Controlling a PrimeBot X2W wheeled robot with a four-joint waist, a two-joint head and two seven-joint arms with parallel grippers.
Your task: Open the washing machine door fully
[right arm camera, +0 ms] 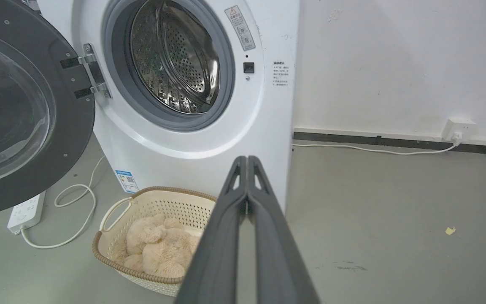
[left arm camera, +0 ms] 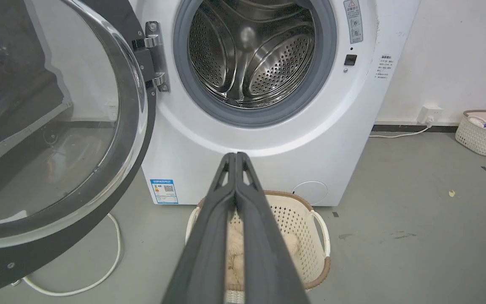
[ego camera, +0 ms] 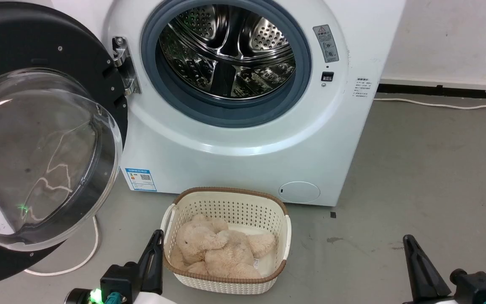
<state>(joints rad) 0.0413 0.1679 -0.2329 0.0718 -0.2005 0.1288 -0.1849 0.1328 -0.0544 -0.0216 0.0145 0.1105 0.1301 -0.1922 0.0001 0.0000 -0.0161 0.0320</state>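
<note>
The washing machine door (ego camera: pixel 36 139) stands swung open to the left on its hinge (ego camera: pixel 125 63), its black disc and bulging glass bowl (left arm camera: pixel 53 122) facing me; it also fills the left of the right wrist view (right arm camera: pixel 23 109). The steel drum (ego camera: pixel 226 50) lies exposed. My left gripper (ego camera: pixel 157 236) is low at the bottom left, shut and empty, its fingertips (left arm camera: pixel 236 157) pressed together. My right gripper (ego camera: pixel 409 242) is at the bottom right, shut with nothing in it, tips closed (right arm camera: pixel 247 160). Neither touches the door.
A white basket (ego camera: pixel 283 228) holding a beige plush toy (ego camera: pixel 217 249) sits on the floor before the machine, between my grippers. A white cable (ego camera: pixel 82 257) and power strip (right arm camera: pixel 25 211) lie under the door. Another basket (left arm camera: pixel 485 133) stands by the wall at the right.
</note>
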